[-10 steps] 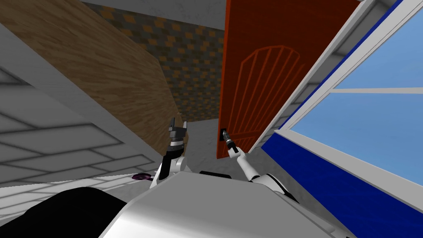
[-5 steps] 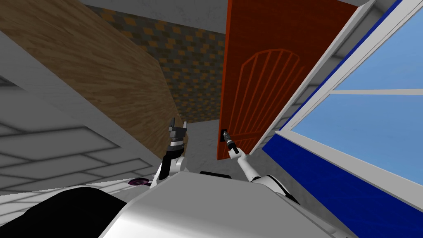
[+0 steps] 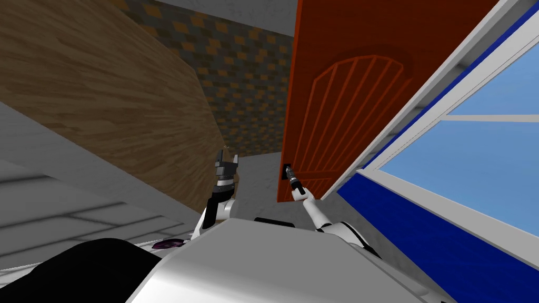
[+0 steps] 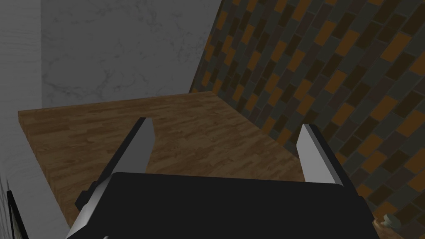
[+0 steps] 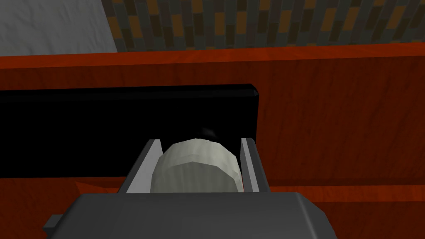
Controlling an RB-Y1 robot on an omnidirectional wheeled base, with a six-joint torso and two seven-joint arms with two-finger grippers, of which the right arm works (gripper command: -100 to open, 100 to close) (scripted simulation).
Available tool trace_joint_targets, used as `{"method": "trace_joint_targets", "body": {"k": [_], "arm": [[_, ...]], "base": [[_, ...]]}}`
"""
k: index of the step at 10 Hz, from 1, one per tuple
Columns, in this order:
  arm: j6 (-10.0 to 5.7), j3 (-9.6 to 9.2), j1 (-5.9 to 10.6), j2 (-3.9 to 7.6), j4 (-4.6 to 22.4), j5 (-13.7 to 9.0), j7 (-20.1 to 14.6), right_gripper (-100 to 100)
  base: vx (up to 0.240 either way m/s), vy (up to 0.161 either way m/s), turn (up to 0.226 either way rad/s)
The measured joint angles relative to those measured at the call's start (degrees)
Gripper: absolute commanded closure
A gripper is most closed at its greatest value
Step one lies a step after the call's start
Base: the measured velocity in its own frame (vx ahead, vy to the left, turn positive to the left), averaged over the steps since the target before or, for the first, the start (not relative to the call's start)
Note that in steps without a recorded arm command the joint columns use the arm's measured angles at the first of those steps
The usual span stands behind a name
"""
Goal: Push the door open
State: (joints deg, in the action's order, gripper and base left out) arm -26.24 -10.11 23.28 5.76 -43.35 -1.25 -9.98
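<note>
At the edge of the red-orange door [image 3: 337, 105], your right gripper [image 5: 200, 141] clamps the pale knob [image 5: 195, 166] on its black plate [image 5: 103, 124]. Your left gripper [image 4: 226, 124] hangs nearby, fingers [image 4: 139, 145] spread wide and empty.

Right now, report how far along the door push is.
Done: the right gripper has its fingers shut on the pale knob of the red door. In hand: the door looks partly open, with the tiled wall showing past its edge and the gripper at the knob to push. Left: swing it wider. The left gripper hangs open, apart from the door.
</note>
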Motion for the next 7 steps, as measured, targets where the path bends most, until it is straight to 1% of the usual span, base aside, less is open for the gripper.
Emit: {"method": "trace_joint_targets", "body": {"k": [1,2,4,5,6,7], "arm": [[0.19,0.58,-0.06,0.12,0.00,-0.14,0.25,100],[1.02,1.31,-1.20,0.27,-1.73,-0.23,0.73,100],[0.67,2.53,-0.17,0.78,0.00,-0.63,0.89,100],[1.23,3.14,-0.66,1.01,-0.84,-0.78,1.09,100],[0.33,4.12,0.30,0.77,1.09,-0.97,1.62,100],[-0.20,4.61,0.38,1.23,1.49,-1.13,1.69,100]], "base": [[0.162,0.170,-0.069],[0.127,0.127,-0.056],[0.161,0.137,-0.063],[0.154,0.111,-0.098],[0.137,0.133,-0.052],[0.144,0.147,-0.061]]}}
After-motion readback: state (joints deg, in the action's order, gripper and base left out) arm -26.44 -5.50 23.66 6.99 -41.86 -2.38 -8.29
